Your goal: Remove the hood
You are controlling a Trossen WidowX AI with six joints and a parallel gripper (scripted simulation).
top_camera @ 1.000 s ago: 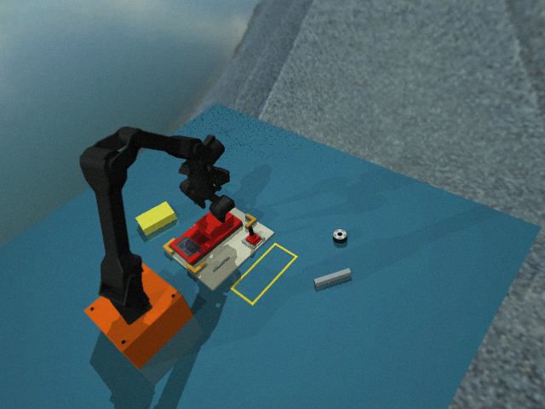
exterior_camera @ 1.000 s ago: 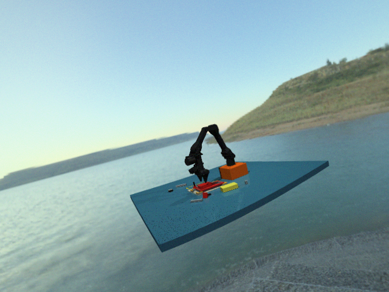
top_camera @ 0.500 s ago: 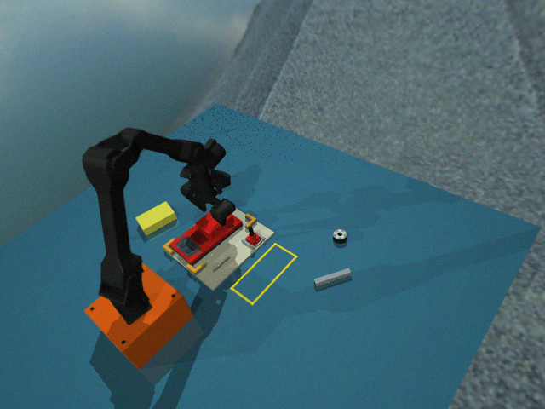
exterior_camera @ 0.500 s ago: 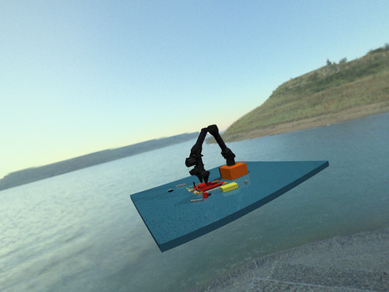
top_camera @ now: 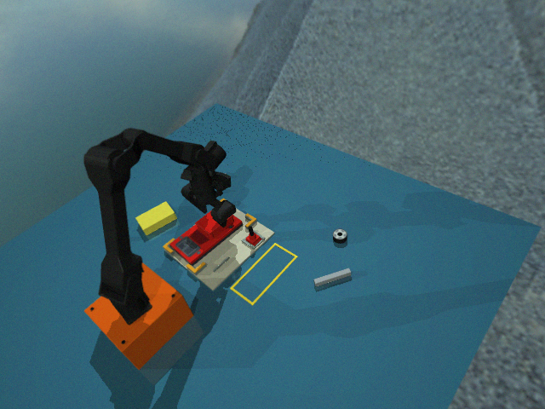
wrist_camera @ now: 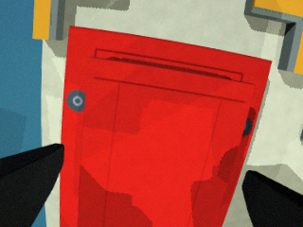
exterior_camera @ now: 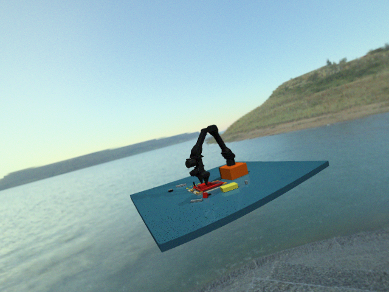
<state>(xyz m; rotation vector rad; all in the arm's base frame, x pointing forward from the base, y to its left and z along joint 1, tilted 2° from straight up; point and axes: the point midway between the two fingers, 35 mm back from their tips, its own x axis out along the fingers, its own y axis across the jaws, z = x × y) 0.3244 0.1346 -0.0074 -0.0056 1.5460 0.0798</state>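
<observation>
In the wrist view the flat red toy-car hood (wrist_camera: 161, 142) runs off the bottom edge — the two black fingertips are cut off too, and the car's front end is covered in the top view.

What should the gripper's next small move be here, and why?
Probably lower a little further, then close. The gripper is open and empty, its fingers straddling the red hood of the toy car, which sits unlifted; the yellow marked area holds nothing.
</observation>
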